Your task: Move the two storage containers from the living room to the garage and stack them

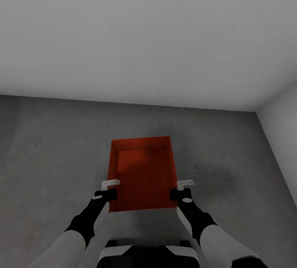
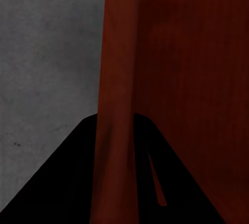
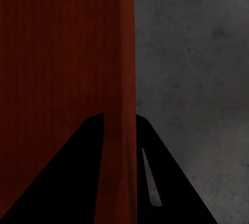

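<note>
An orange-red rectangular storage container (image 1: 142, 173), lidless with low straight walls, sits in front of the robot over the dark grey mottled concrete-like floor (image 1: 49, 144); whether it rests on the floor or hangs just above it cannot be told. Beyond its far edge a strip of bare floor runs to the plain white wall (image 1: 148, 32), and a second white wall (image 1: 284, 119) closes the right side, forming a corner ahead on the right. Open floor lies wide to the left of the container and narrower to its right.

Both arms reach forward and slightly inward, forearms white, wrists black. The left pincer (image 1: 108, 189) is at the container's left wall near the near-left corner, the right pincer (image 1: 183, 189) at the right wall near the near-right corner. In the left wrist view the dark fingers (image 2: 62, 182) straddle the red wall (image 2: 116, 130), one inside, one outside, closed onto it. The right wrist view shows the same: fingers (image 3: 171, 182) clamped across the right wall (image 3: 119, 130).
</note>
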